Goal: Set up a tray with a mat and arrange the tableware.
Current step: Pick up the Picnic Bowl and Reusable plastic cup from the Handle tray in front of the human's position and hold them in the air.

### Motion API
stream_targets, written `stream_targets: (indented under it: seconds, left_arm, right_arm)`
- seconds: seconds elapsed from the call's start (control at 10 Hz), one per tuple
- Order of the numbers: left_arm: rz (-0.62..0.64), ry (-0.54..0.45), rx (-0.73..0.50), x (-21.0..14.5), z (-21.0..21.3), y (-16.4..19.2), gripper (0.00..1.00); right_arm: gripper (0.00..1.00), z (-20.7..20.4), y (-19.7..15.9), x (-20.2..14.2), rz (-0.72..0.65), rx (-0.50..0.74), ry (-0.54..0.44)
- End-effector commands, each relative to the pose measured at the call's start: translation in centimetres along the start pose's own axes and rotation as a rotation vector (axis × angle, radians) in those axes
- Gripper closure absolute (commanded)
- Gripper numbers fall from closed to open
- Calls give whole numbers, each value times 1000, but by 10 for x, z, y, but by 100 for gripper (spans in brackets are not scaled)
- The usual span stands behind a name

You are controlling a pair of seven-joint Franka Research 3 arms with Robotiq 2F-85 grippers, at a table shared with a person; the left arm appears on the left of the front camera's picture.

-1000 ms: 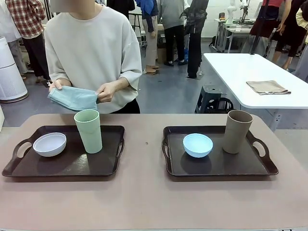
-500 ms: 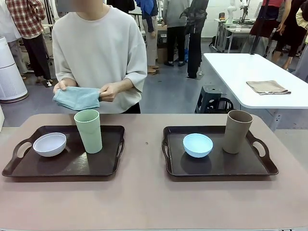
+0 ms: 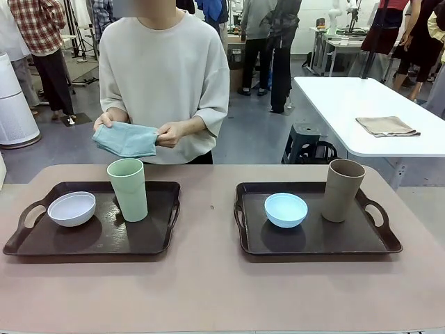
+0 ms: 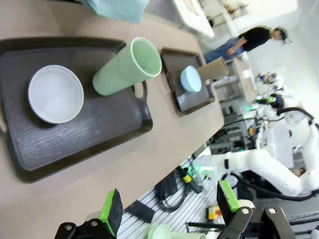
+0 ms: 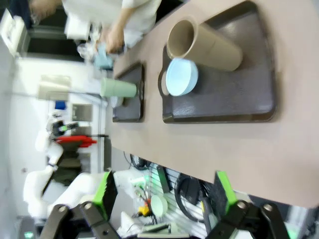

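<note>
Left tray (image 3: 90, 243), right tray (image 3: 313, 240): both unlined. Person holds folded teal mat (image 3: 126, 139), probably cloth, beyond the far edge. Pale green cup (image 3: 128, 189), white bowl (image 3: 71, 209) on left; tan cup (image 3: 344, 189), blue bowl (image 3: 286, 209) on right. Left gripper (image 4: 169, 201), right gripper (image 5: 164, 189) gape empty. Lift tableware clear before mat lands.

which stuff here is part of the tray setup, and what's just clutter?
Job: left tray, right tray, white bowl, pale green cup, light blue bowl, tan cup, blue cloth the person holds, likely the mat.
Lying about: beige folded cloth on the white table behind, stool.
</note>
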State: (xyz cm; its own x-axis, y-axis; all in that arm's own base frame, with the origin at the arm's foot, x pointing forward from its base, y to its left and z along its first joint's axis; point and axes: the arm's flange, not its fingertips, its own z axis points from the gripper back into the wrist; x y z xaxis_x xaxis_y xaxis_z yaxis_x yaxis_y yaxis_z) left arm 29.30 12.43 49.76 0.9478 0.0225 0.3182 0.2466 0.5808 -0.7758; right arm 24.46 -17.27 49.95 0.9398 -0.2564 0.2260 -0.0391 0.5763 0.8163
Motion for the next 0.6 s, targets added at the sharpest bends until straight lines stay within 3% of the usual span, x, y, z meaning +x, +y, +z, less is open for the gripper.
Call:
stream_targets:
  seconds: [0.0, 0.3, 0.5]
  left_arm:
    - [-70, 90, 196, 10, 0, -22, 0]
    - [-26, 241, 513, 32, 0, -67, 0]
    - [26, 278, 596, 48, -4, -92, 0]
  right_arm:
    - [0, -30, 36, 20, 173, 10, 18]
    - [0, -127, 107, 53, 479, -85, 42]
    - [0, -198, 132, 63, 662, -86, 19]
